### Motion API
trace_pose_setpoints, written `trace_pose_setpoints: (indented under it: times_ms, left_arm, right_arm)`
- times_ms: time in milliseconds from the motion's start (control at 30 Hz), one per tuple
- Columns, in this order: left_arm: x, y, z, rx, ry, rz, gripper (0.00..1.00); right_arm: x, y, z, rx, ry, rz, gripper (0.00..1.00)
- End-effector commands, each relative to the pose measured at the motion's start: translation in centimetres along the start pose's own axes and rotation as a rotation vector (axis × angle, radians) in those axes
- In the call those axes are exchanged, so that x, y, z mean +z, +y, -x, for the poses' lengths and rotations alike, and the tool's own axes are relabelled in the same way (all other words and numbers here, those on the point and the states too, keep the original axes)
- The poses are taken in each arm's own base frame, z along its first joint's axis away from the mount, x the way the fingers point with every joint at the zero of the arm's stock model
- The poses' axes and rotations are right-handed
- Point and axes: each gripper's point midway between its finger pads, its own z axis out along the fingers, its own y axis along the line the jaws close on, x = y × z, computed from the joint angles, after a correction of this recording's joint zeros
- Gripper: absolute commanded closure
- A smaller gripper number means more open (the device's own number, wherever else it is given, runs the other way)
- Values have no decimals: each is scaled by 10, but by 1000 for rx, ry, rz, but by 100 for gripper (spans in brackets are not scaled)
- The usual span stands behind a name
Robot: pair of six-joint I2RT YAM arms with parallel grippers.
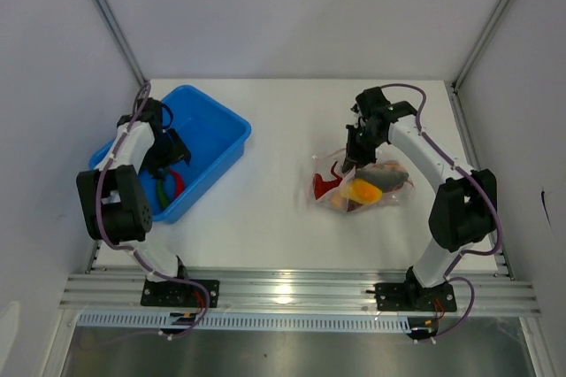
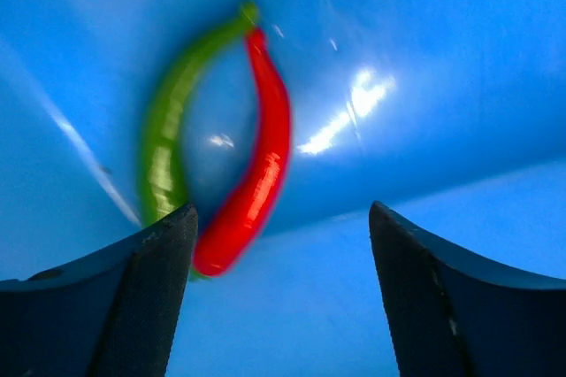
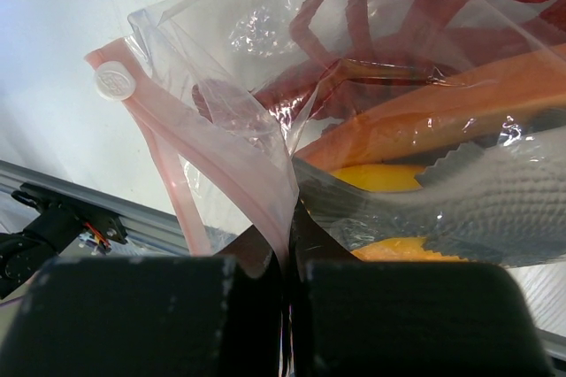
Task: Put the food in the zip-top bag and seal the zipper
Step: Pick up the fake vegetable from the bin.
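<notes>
Looking down now: this is a robotics lab test cell, nobody's kitchen. There's a bare white table (image 1: 283, 218) with plain grey panels (image 1: 292, 5) closing in the back and both sides. Metal struts (image 1: 110, 14) slant down at upper left and upper right. Along the bottom of the frame runs an aluminium rail (image 1: 292, 293), my two bases (image 1: 179, 292) bolted onto it, purple cables (image 1: 402, 87) looping in the open. And the bag (image 1: 393, 193) at centre right holds only toy food (image 1: 361, 190).

Bright, even light; white glare on the blue bin (image 2: 354, 111), blurred red chilli (image 2: 256, 182), dark soft-edged fingers (image 2: 133, 306) close up.
</notes>
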Motion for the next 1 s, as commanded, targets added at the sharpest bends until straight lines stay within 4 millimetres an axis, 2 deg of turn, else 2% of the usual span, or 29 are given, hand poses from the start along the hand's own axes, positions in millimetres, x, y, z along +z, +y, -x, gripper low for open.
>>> trace_pose_setpoints:
  times_ms: [0,33,233,367,500,633,800,967]
  left_arm:
    - [-3,-28,-18,-94,59,-121,22]
    - [-2,-34,-20,-101,75,-146,25]
    - [16,-46,-29,-159,154,-169,26]
    - [30,-37,-34,-164,172,-100,27]
    - [34,-25,-37,-152,160,-55,26]
    - [31,-25,-35,-142,128,-68,26]
    - [35,-25,-44,-135,157,-76,25]
    - [12,-43,-19,-118,26,-205,24]
  right_arm:
    - [-6,11,13,-5,-41,30,100]
    - [-7,11,14,-6,-44,29,100]
    - [-10,10,13,-9,-54,24,100]
    - [-13,8,13,-13,-61,17,100]
    - [-16,3,14,-15,-73,2,100]
    - [-15,1,12,-13,-68,1,100]
    - [-16,-2,12,-10,-68,-1,100]
    - [-16,-2,12,-9,-68,4,100]
